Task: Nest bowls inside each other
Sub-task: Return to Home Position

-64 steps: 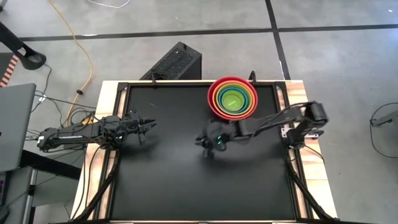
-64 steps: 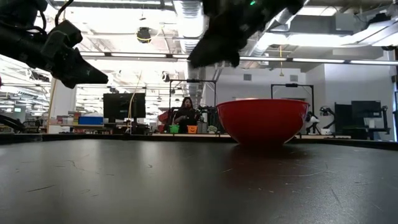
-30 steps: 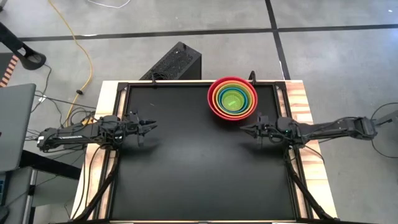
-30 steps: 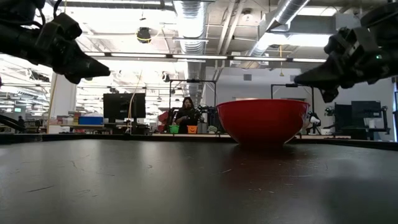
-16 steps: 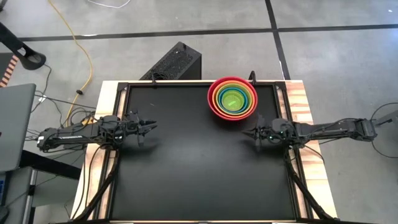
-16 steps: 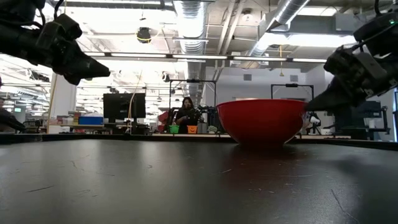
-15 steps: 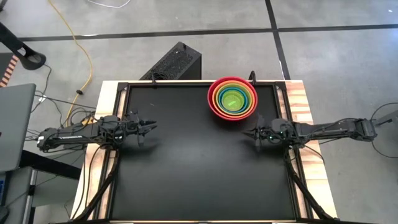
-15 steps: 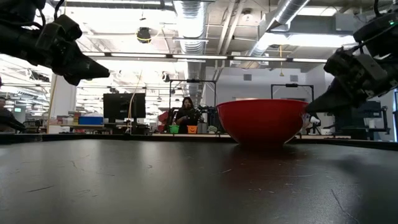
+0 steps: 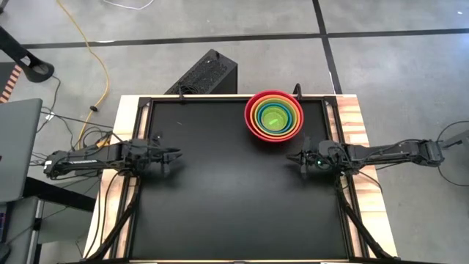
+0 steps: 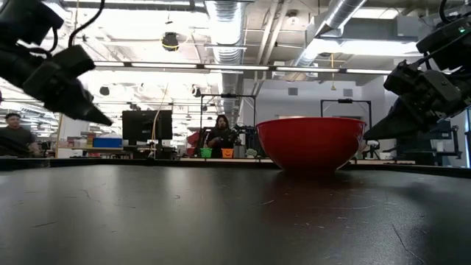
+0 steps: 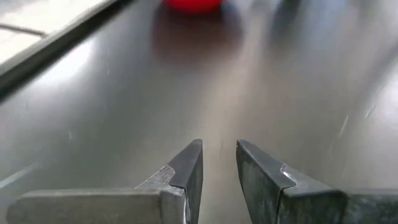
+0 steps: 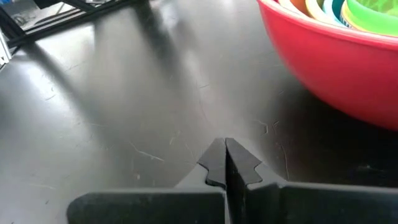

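Note:
The bowls (image 9: 275,115) stand nested in one stack near the table's far edge, right of the middle: red outermost, then orange, yellow, blue and a green one inside. The red bowl (image 10: 310,143) rests by its base on the black tabletop. It also shows in the right wrist view (image 12: 336,56) and the left wrist view (image 11: 193,5). My left gripper (image 9: 176,152) hovers at the table's left edge, its fingers a little apart (image 11: 219,162) with nothing between them. My right gripper (image 9: 293,158) hovers at the right edge, just nearer than the stack, shut and empty (image 12: 225,155).
The black tabletop (image 9: 220,191) is framed by wooden side strips (image 9: 363,125). A black box (image 9: 205,73) lies on the floor beyond the far edge. A laptop (image 9: 15,147) and cables sit left of the table. People (image 10: 221,136) show far back in the room.
Both grippers have tipped nose-down and sunk a little toward the table, my right one moving from the middle out to the right edge. My left gripper dipped in the last half second. The stack of bowls has not moved.

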You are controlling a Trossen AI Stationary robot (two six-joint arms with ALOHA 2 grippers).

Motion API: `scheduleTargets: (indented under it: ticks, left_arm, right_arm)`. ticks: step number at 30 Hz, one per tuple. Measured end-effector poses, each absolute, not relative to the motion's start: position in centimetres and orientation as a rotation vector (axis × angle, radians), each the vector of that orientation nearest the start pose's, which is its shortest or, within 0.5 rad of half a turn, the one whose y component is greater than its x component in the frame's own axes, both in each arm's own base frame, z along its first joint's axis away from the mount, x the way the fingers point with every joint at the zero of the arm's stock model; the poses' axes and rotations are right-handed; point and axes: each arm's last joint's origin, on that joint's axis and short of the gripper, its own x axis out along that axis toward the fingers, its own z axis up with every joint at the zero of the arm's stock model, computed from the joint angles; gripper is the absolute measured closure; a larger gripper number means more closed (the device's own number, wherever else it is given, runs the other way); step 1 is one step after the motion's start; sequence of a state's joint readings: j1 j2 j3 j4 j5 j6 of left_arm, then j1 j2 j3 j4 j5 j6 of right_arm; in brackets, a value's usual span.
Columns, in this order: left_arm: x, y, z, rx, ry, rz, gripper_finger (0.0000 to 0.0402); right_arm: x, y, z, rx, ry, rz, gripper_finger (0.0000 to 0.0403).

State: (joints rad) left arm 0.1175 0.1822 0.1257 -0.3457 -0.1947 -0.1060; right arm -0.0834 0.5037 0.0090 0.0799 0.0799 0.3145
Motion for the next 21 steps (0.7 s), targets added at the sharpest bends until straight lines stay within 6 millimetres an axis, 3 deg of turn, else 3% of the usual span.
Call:
scheduleTargets:
  ticks: [3,21]
  left_arm:
    - [9.31,1.66,15.43,-0.086,0.45,0.33,0.0315]
    - [9.33,1.66,15.47,-0.086,0.445,0.327,0.0315]
  right_arm:
    - [12.07,-1.24,12.85,0.31,0.386,-0.225,0.0392]
    - [12.08,-1.24,12.86,0.311,0.385,-0.224,0.0392]
